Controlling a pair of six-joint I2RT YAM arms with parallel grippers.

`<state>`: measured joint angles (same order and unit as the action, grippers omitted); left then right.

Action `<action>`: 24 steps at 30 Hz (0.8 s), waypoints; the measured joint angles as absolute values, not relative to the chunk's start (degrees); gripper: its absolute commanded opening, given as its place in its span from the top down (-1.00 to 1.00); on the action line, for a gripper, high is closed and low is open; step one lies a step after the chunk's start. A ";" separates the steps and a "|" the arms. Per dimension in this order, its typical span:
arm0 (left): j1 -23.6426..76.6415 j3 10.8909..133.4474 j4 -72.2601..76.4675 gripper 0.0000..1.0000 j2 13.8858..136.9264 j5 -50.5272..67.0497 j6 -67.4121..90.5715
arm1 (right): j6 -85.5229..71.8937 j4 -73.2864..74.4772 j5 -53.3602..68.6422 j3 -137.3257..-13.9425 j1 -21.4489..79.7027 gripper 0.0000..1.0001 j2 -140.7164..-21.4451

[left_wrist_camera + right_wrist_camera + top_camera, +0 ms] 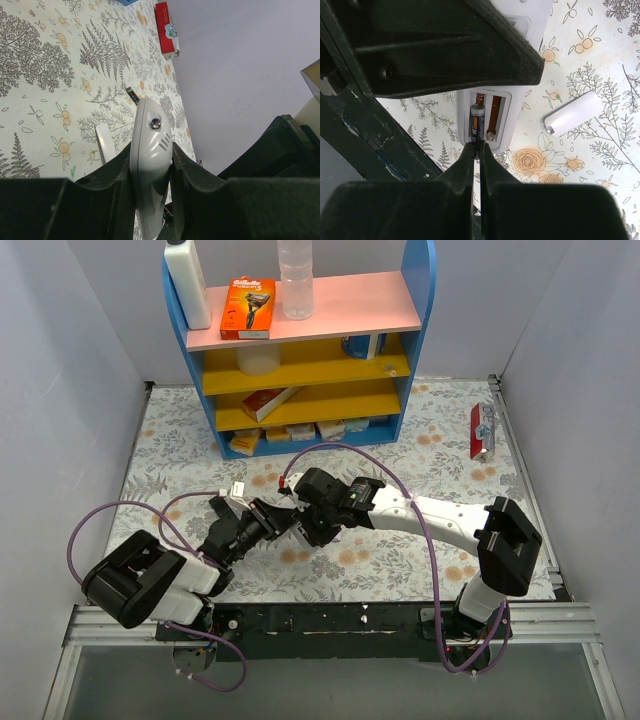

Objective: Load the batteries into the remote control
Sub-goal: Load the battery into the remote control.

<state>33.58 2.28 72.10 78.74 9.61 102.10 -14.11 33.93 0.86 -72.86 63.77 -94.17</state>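
Observation:
My left gripper (152,150) is shut on the white remote control (150,145), its fingers clamping the remote's two sides, and holds it over the mat. My right gripper (477,152) is shut on the end of a dark battery (477,125). That battery lies in the left slot of the remote's open compartment (501,116). The right slot shows only a copper spring. The white battery cover (572,114) lies on the mat to the right. Another battery (132,95) lies on the mat beyond the remote. In the top view both grippers (268,522) (303,525) meet at mid-table.
A blue shelf (300,340) with boxes and bottles stands at the back. A red packet (482,430) lies at the far right by the wall. The floral mat (400,560) covers the table, with grey walls on both sides.

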 measured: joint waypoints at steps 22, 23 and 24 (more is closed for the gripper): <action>33.54 1.52 70.37 1.00 77.54 8.21 105.62 | -14.31 33.89 2.63 -75.24 63.35 0.82 -96.12; 33.54 1.52 70.28 1.00 77.41 8.10 105.91 | -14.22 34.09 2.79 -75.37 63.33 0.81 -96.12; 33.54 1.52 70.28 1.00 77.30 7.92 106.17 | -14.15 34.33 2.96 -75.64 63.26 0.79 -96.12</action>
